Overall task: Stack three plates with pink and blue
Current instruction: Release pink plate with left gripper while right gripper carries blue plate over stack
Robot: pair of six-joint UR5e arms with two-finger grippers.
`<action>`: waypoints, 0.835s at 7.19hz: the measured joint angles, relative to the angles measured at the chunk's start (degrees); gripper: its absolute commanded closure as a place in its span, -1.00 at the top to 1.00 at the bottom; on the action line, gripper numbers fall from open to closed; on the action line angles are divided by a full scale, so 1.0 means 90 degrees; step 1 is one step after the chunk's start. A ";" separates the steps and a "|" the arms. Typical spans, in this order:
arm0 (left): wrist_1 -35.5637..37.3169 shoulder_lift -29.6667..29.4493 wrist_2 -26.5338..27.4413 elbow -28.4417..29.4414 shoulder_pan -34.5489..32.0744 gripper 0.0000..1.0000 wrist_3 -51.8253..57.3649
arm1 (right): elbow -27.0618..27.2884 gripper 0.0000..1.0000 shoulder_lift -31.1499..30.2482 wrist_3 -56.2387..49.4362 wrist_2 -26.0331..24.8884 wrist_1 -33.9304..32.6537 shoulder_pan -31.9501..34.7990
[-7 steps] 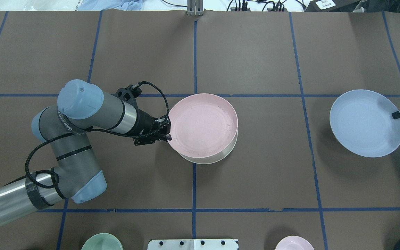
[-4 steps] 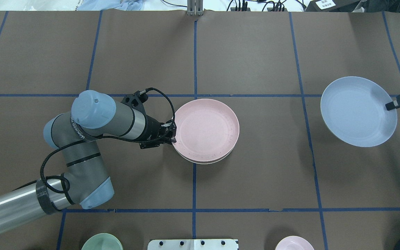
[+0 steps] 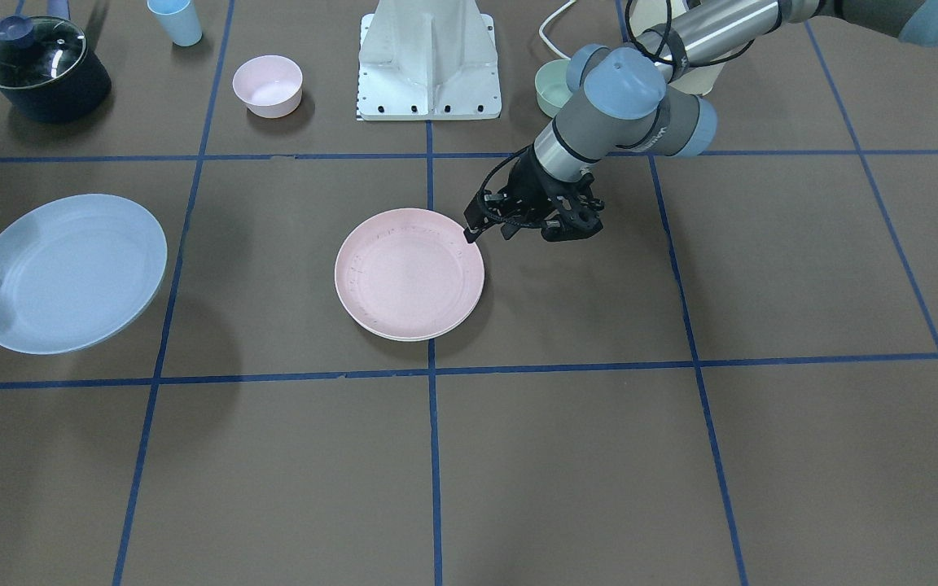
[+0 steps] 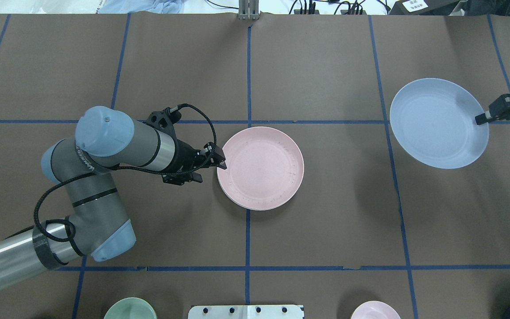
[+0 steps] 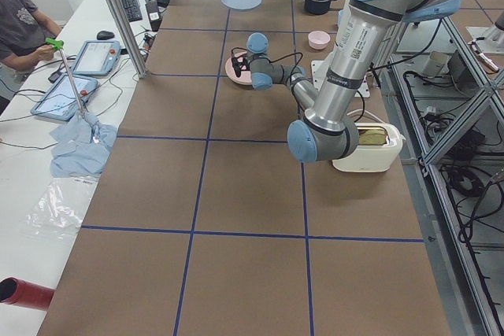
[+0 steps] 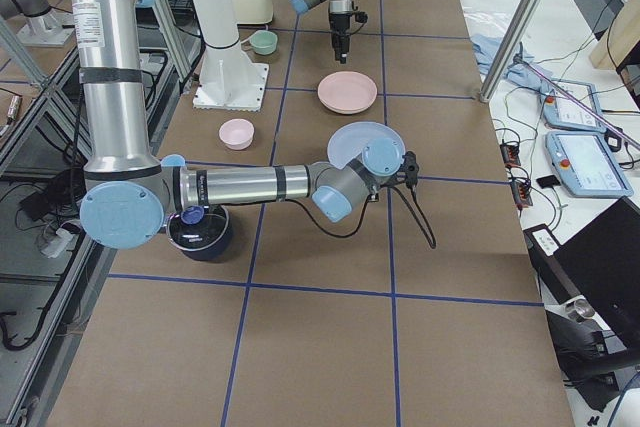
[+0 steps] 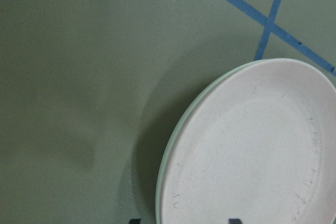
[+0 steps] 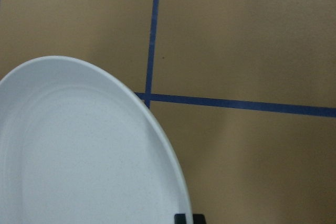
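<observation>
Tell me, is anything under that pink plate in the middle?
Yes. A cream plate lies directly under the pink plate. Only a thin sliver of its rim shows. The rest of it is covered.

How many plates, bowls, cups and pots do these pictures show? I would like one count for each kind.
Plates: 3 (pink plate, cream plate under it, blue plate)
Bowls: 2 (pink bowl, green bowl)
Cups: 1 (blue cup)
Pots: 1 (lidded pot)
Total: 7

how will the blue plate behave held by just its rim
Probably stiff: the blue plate shows no sag though the right gripper pinches only one edge. Likely light, for the same reason. It might pivot in that small pinch.
</observation>
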 measured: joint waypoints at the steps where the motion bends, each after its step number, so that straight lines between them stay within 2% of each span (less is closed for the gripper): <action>1: 0.0208 0.0202 -0.0266 -0.0271 -0.0318 1.00 0.0411 | 0.0157 -1.00 0.0173 0.0521 -0.0123 0.0001 -0.0283; 3: 0.1148 0.0538 -0.0542 -0.0901 -0.0865 1.00 0.1675 | 0.0578 -1.00 0.0566 0.1739 -0.0866 0.0007 -0.1158; 5: 0.2165 0.0977 -0.0571 -0.1565 -0.1269 1.00 0.2977 | 0.0735 -1.00 0.1201 0.3002 -0.2052 -0.0017 -0.2331; 6: 0.2343 0.1259 -0.0581 -0.1770 -0.1480 1.00 0.3492 | 0.0712 -1.00 0.1494 0.3444 -0.2647 -0.0034 -0.2928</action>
